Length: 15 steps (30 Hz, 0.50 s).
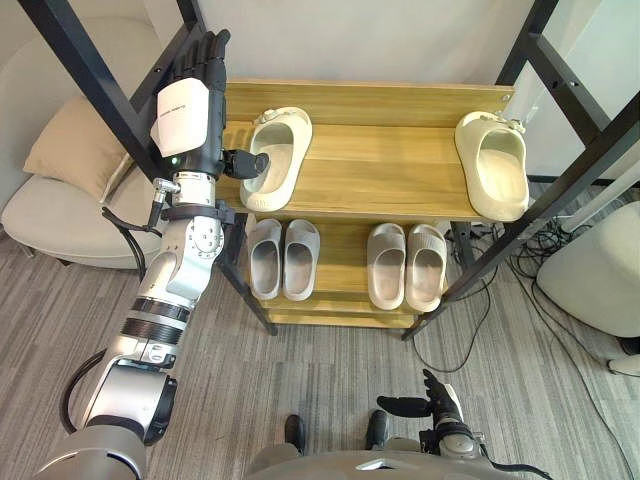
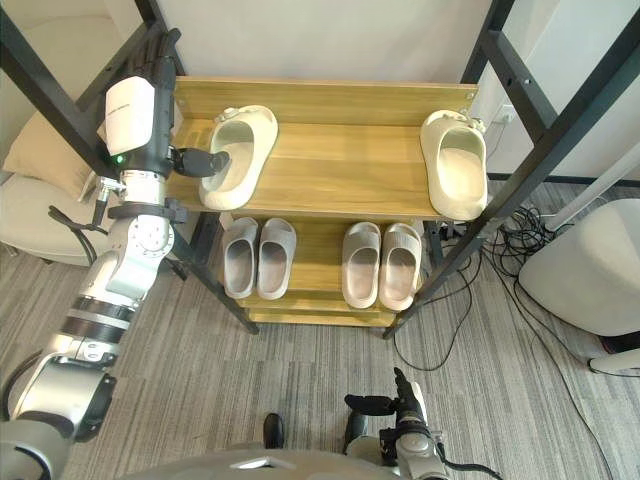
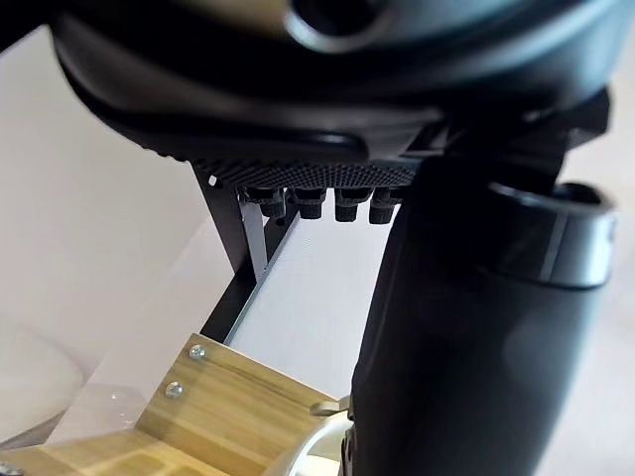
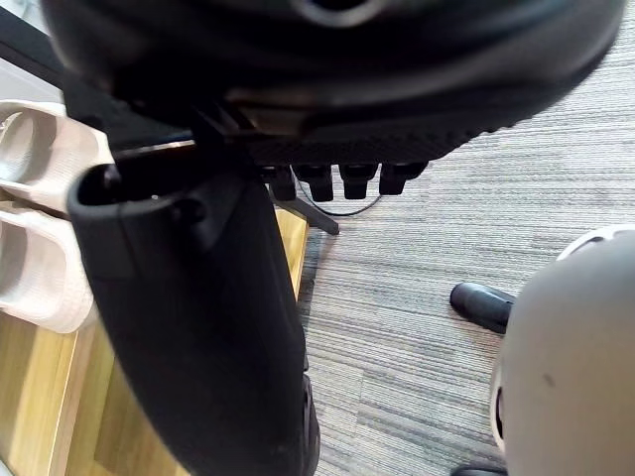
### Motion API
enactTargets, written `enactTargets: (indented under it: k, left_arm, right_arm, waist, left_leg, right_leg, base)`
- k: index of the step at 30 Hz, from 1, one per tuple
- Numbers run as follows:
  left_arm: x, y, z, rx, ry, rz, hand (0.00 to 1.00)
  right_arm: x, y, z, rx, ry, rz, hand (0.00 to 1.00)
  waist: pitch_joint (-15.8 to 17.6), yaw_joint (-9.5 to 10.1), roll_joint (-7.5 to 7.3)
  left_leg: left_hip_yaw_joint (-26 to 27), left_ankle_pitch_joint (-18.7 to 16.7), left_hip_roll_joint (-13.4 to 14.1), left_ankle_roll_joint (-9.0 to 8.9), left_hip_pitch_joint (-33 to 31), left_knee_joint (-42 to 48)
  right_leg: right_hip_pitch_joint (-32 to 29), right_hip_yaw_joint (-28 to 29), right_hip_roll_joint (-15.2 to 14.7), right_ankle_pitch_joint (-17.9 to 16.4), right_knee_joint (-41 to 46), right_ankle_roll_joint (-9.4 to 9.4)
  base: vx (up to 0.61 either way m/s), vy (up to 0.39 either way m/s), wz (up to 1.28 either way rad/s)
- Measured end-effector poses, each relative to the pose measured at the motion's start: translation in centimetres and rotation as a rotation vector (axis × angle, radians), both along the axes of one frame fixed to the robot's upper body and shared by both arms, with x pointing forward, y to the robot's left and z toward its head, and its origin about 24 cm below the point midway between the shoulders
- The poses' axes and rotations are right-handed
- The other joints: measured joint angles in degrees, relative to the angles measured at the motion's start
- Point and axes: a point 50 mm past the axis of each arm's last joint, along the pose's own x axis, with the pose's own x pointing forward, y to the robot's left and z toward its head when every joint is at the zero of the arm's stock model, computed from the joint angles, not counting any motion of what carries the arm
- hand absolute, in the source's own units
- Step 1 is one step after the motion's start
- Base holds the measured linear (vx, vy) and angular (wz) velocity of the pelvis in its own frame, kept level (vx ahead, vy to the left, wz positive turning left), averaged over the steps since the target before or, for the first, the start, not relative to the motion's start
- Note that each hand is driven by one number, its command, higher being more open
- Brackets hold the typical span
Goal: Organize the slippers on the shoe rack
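The cream slipper [image 1: 278, 150] is laid front-to-back by the shoe rack's [image 1: 390, 172] top left edge; its left side is perhaps touched by the thumb of the left hand [image 1: 190, 110], fingers straight, together.

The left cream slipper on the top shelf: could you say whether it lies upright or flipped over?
Upright: the slipper shows its footbed, sole flat on the top shelf.

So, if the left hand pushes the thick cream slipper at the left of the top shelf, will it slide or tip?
The thick-soled cream slipper looks like moulded foam, so probably light and fairly stiff. It lies flat on its broad sole on the smooth wooden top shelf, so a push from the left hand would likely slide it, not tip it.
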Motion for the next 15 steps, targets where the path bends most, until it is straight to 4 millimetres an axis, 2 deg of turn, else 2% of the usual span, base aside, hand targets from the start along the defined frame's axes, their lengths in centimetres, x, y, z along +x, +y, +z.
enactTargets:
  k: [13, 14, 15]
  left_arm:
    - [1.1, 0.2, 1.7, 0.025, -0.018, 0.023, 1.00]
    - [1.2, 0.0, 1.8, 0.029, -0.019, 0.019, 0.00]
    - [1.3, -0.1, 1.9, 0.032, -0.019, 0.016, 0.00]
  right_arm:
    - [0.4, 0.0, 0.2, -0.001, -0.021, 0.001, 1.00]
    - [0.4, 0.0, 0.2, -0.001, -0.021, -0.001, 1.00]
    - [0.4, 0.0, 0.2, -0.002, -0.021, -0.001, 1.00]
  waist:
    - [1.2, -0.35, 0.49]
    - [1.2, -0.35, 0.51]
    - [1.2, -0.35, 0.51]
  left_leg:
    - [0.5, 0.0, -0.1, 0.01, -0.2, -0.4]
    - [0.5, 0.0, -0.1, 0.01, -0.2, -0.4]
    - [0.5, 0.0, -0.1, 0.01, -0.2, -0.4]
  right_leg:
    - [-0.6, 0.4, -0.1, 0.2, 0.0, 0.08]
    - [-0.6, 0.4, -0.1, 0.2, 0.0, 0.08]
    - [-0.6, 0.4, -0.1, 0.2, 0.0, 0.08]
  base:
    - [-0.01, 0.002, -0.01]
    - [0.00, 0.000, 0.00]
    - [0.00, 0.000, 0.00]
